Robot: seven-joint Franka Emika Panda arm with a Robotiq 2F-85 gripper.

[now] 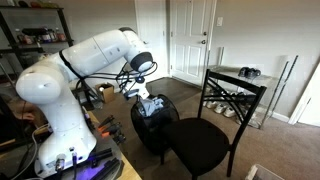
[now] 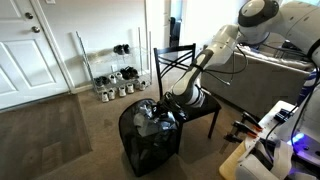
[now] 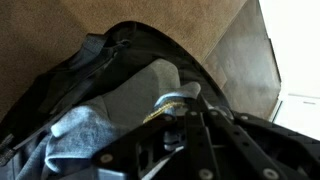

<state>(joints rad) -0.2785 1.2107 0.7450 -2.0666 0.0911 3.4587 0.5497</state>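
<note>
Franka arm's end effector (image 2: 168, 103), jaws pressed together, hangs just over crumpled soft grey cloth (image 3: 95, 125) in round black mesh hamper (image 2: 150, 150), nr black chair (image 1: 200, 142).

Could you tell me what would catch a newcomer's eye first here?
The big white robot arm bends down with its gripper shut among grey clothes in a black mesh hamper on the carpet. Beside the hamper stands a black chair, and a shoe rack stands farther back.
</note>
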